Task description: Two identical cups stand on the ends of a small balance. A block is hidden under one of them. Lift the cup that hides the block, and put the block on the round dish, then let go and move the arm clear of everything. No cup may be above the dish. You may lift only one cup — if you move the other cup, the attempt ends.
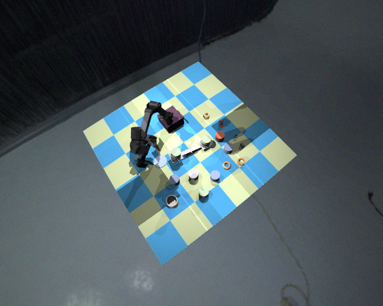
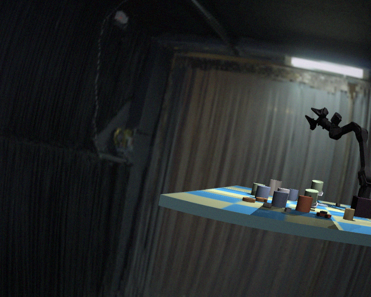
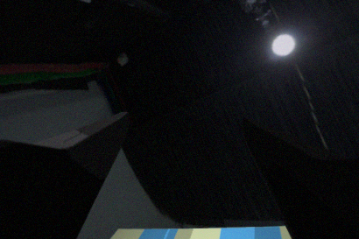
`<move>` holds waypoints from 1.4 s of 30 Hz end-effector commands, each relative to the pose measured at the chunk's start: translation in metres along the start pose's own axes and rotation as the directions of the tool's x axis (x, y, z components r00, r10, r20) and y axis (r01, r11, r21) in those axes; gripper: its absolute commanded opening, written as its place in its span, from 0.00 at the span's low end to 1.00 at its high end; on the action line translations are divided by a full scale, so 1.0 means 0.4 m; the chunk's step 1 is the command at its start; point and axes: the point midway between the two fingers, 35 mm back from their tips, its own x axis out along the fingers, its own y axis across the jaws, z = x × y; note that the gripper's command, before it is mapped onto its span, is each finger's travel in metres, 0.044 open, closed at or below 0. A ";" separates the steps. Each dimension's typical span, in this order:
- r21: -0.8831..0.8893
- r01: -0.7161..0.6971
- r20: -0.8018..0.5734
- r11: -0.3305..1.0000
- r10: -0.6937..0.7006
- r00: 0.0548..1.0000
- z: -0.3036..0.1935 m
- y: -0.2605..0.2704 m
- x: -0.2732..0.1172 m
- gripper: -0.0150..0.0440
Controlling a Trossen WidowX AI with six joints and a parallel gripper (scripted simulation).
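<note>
Two pale green cups stand on the balance (image 1: 191,151). The left-end cup (image 1: 175,153) (image 2: 317,186) is near the dish; the right-end cup (image 1: 205,141) (image 2: 311,195) is near an orange cylinder. In the exterior view the left-end tray looks raised and the right-end tray looks lower. The block is not visible. The pale round dish (image 1: 161,161) lies just beyond the balance's left end, with no cup on it. My gripper (image 1: 156,156) (image 2: 308,112) (image 3: 186,121) is open and empty, high above the table, fingers pointing outward and slightly up. The wrist view shows no cup.
The orange cylinder (image 1: 219,136) (image 2: 304,204) and a blue cylinder (image 1: 227,149) stand by the right end. Beyond the balance are a white cylinder (image 1: 193,174), more blue cylinders, a green cylinder (image 1: 203,192) and a hollow pinkish cup (image 1: 171,206). Orange rings (image 1: 226,165) (image 1: 240,161) lie flat.
</note>
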 end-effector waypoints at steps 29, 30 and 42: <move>0.225 0.220 -0.050 0.949 -0.214 0.976 -0.244 0.274 0.172 1.00; 0.228 0.233 -0.061 0.945 -0.225 0.972 -0.258 0.283 0.172 1.00; 0.203 0.407 -0.184 0.891 -0.373 0.909 -0.411 0.349 0.119 1.00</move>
